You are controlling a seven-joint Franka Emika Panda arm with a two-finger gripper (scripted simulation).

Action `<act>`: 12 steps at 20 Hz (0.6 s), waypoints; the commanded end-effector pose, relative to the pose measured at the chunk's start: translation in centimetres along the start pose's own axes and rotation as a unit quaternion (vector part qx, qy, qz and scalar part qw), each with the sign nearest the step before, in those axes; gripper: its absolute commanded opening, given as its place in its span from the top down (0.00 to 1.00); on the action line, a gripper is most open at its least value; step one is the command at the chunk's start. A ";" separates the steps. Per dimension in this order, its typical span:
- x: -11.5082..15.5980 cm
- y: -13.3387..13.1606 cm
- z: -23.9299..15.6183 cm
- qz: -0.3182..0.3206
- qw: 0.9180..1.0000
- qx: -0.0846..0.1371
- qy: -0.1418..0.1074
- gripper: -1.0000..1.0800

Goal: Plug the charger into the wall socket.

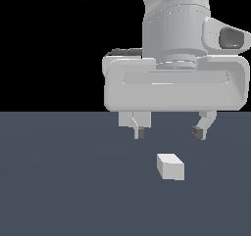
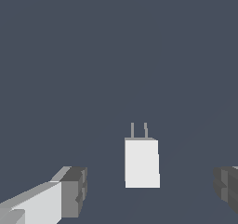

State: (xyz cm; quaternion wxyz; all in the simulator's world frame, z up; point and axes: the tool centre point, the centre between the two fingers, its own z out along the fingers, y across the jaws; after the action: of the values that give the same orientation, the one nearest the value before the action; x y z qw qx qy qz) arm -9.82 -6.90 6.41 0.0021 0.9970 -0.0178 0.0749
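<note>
Hanging straight down from the big white arm (image 1: 174, 24). Hand (image 1: 170, 131) wide open, holding nothing. Two short fingers (image 1: 138, 130) far apart, dark pads at the tips, pointing down. Wide flat white body just above the fingers.

The gripper (image 1: 170, 132) hangs above the dark blue-grey floor (image 1: 59, 191) with its two dark-tipped fingers (image 1: 139, 132) spread apart. The charger (image 1: 170, 166) lies on the floor below them, untouched.

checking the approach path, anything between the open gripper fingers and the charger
Nothing: in both views only bare floor separates the gripper from the charger.
</note>
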 end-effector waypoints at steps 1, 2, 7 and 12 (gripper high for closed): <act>-0.1 0.1 0.1 0.000 1.000 0.000 0.001 0.04; -0.1 0.0 0.1 0.000 1.000 0.000 0.000 0.04; -0.2 0.0 0.7 0.000 1.000 0.000 0.000 0.04; -0.5 0.1 2.7 0.000 1.000 0.000 0.001 0.04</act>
State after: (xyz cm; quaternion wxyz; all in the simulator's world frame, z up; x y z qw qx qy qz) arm -9.89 -6.95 4.39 0.0018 0.9969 -0.0180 0.0760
